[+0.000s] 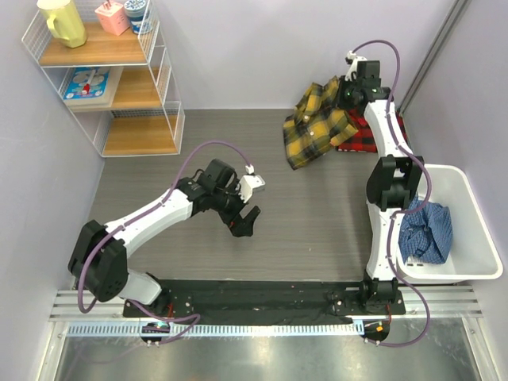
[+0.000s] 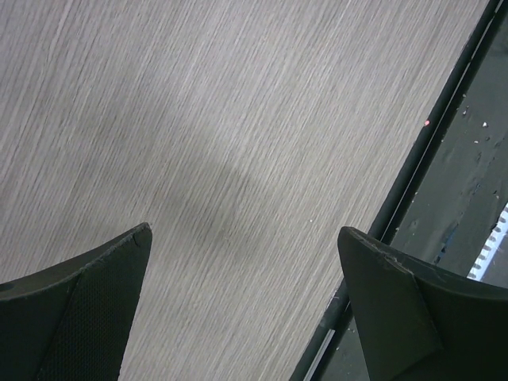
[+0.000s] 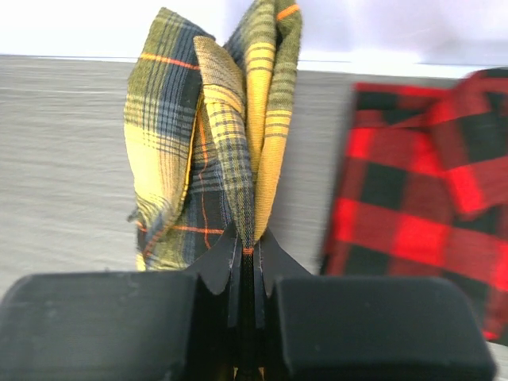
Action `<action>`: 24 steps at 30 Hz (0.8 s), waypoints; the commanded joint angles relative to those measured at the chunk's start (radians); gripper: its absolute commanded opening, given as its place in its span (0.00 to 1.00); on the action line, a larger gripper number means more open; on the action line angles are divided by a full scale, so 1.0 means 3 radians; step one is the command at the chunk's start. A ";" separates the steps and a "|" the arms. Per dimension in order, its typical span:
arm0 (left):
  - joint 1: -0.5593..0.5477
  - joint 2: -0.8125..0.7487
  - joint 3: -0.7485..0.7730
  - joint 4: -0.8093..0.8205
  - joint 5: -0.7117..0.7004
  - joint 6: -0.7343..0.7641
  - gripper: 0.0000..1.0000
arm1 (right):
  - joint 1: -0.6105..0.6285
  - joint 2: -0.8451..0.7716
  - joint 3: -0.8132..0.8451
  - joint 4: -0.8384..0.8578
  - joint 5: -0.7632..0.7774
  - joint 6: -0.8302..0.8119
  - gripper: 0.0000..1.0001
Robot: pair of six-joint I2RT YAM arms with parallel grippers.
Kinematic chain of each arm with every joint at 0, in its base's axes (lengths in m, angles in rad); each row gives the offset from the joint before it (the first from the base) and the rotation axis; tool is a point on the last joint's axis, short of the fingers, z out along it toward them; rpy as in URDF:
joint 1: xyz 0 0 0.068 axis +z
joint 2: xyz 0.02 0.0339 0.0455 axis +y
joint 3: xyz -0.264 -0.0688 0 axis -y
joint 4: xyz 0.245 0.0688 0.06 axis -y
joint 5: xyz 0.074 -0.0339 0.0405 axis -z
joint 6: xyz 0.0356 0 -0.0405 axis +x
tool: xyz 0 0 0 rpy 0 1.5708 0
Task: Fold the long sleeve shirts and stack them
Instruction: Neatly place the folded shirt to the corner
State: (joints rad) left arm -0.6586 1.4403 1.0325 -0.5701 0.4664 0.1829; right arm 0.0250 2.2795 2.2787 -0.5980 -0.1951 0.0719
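Note:
The yellow plaid long sleeve shirt [image 1: 316, 125] lies crumpled at the back right of the table, one part lifted toward the wall. My right gripper [image 1: 343, 94] is shut on a fold of that yellow shirt [image 3: 238, 159], pinched between its fingertips [image 3: 252, 252]. A red-and-black plaid shirt [image 1: 361, 135] lies just right of it, partly under the right arm, and shows at the right of the right wrist view [image 3: 421, 214]. My left gripper [image 1: 248, 220] hangs open over bare table near the middle, its fingers [image 2: 87, 302] wide apart with nothing between them.
A white bin [image 1: 464, 230] at the right holds blue plaid cloth [image 1: 427, 232]. A wire shelf [image 1: 111, 79] with a yellow jug and small items stands at the back left. A black rail [image 2: 413, 182] runs along the table's near edge.

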 commanded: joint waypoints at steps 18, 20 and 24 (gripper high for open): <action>0.0017 -0.0163 -0.0154 0.0003 0.0107 0.0096 1.00 | -0.0165 -0.0358 0.0601 -0.0042 0.0390 -0.0771 0.01; 0.0022 -0.0153 -0.0159 0.0003 0.0118 0.0111 1.00 | -0.0165 -0.0404 0.0616 -0.0042 0.0359 -0.0772 0.01; 0.0017 -0.0153 -0.0149 -0.0007 0.0118 0.0121 1.00 | -0.0165 -0.0435 0.0667 -0.0027 0.0354 -0.0736 0.01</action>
State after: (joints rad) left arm -0.6579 1.4109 0.9894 -0.5793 0.4732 0.1955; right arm -0.0231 2.2658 2.3993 -0.6750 -0.0902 -0.1379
